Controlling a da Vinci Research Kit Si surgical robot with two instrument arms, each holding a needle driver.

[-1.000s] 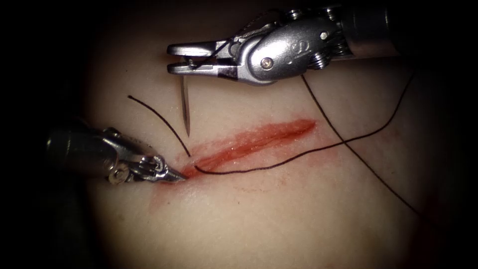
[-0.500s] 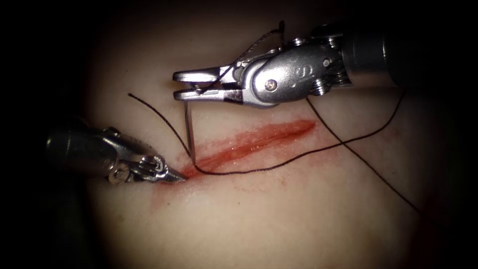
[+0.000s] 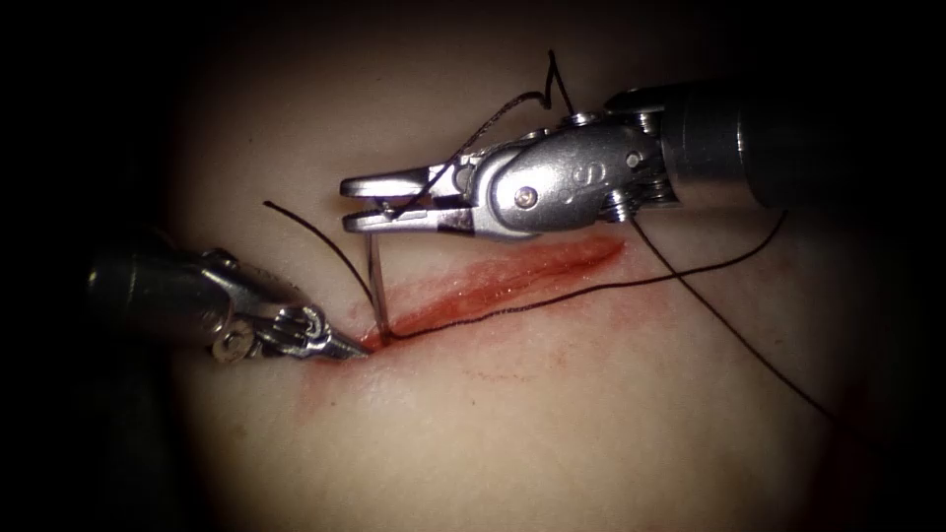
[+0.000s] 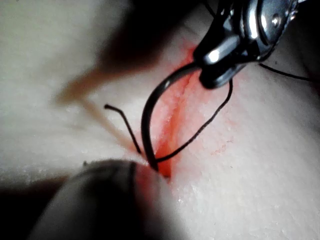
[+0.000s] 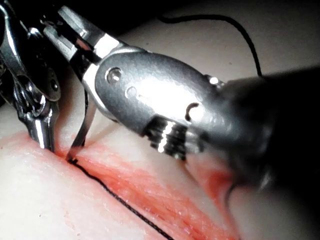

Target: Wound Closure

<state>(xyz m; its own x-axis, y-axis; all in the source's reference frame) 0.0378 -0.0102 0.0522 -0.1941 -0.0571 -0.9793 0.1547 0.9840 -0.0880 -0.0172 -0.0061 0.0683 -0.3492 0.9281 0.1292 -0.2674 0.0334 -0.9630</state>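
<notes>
At cut's left end [image 3: 379, 335] — needle [image 3: 374, 286] tip lower now, right tool [image 3: 379, 202] closer.

The right tool [image 3: 379, 203] is gripping the needle [image 3: 375, 286] near its upper end, its tip touching the cut's [image 3: 493, 283] left end, beside the left tool's [image 3: 350, 348] tip.

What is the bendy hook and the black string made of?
The needle looks like smooth dark metal, with a thin glint along its curve. The thread looks like a fine matte black fibre, limp on the tissue. Its exact material can't be told.
</notes>
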